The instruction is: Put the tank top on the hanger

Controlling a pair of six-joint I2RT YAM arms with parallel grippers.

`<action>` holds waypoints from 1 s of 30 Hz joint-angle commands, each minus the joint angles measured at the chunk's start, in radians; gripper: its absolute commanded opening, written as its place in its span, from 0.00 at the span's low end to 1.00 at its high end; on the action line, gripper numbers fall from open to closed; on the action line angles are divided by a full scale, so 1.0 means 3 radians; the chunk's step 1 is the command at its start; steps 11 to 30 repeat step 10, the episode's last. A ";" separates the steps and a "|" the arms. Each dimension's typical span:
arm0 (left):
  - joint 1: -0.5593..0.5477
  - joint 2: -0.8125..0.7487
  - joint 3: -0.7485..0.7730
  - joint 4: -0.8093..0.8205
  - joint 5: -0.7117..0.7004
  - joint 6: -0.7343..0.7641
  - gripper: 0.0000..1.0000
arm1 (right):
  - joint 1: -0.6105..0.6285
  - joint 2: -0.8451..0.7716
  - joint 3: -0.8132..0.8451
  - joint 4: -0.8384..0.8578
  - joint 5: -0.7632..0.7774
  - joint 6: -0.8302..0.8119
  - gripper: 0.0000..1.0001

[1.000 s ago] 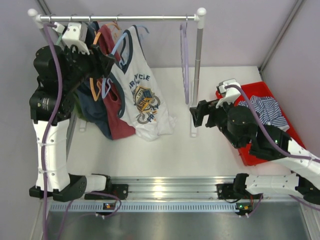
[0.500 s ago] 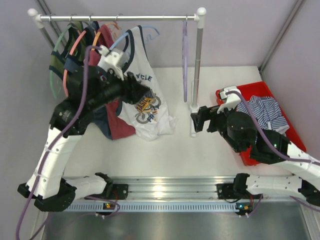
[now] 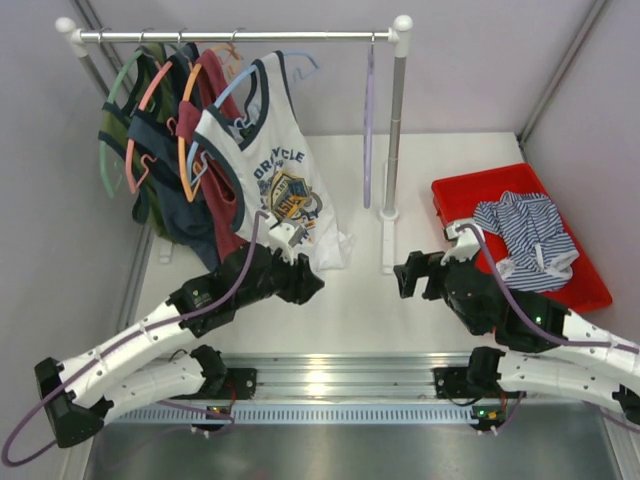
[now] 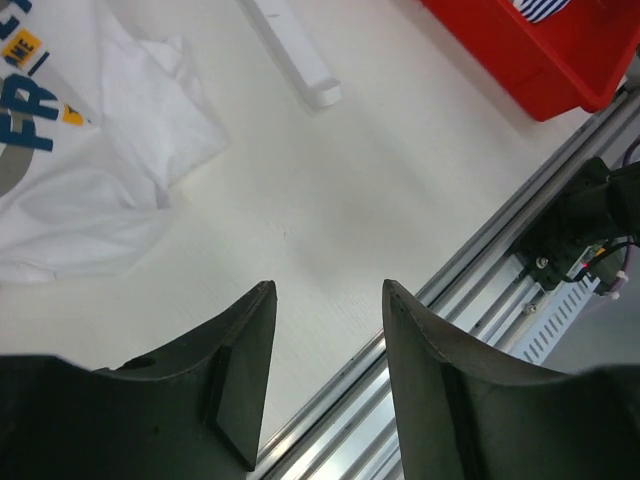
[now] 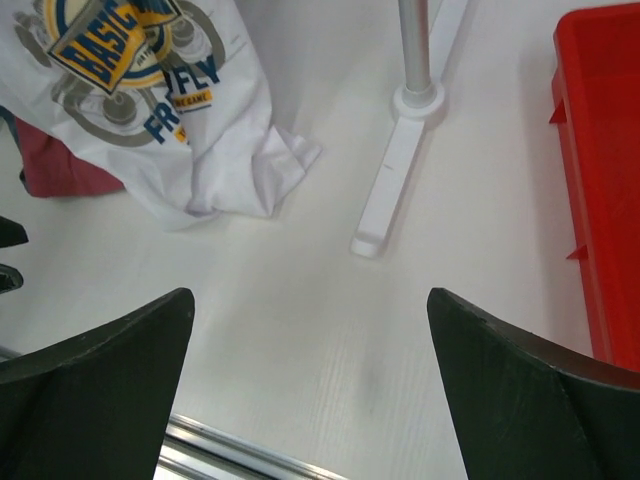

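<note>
White navy-trimmed tank top hangs on the thin light-blue plastic hanger, so the job looks done. Left tool and right tool gape empty.

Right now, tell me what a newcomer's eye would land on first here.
The white tank top with its bright chest graphic, hanging on the rail at rear left, hem pooling on the table. Next, the red tray at right holding a striped garment. The left tool and right tool hover open and empty up front.

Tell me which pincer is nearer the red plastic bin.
Right. The right pincer sits just left of the red plastic bin; the left pincer is much further left.
</note>
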 commanded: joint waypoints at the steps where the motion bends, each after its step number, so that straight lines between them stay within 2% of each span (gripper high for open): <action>1: -0.0080 -0.0195 -0.0248 0.0576 -0.0294 -0.0276 0.52 | 0.0043 -0.0064 -0.0263 -0.0007 0.0060 0.0438 1.00; 5: -0.0101 -0.0190 -0.0285 0.0566 -0.0295 -0.0246 0.52 | 0.0043 -0.0008 -0.0473 0.0023 0.0040 0.0612 1.00; 30: -0.0101 -0.0164 -0.0290 0.0566 -0.0259 -0.0200 0.52 | 0.0043 0.0114 -0.0438 -0.0007 0.0101 0.0663 1.00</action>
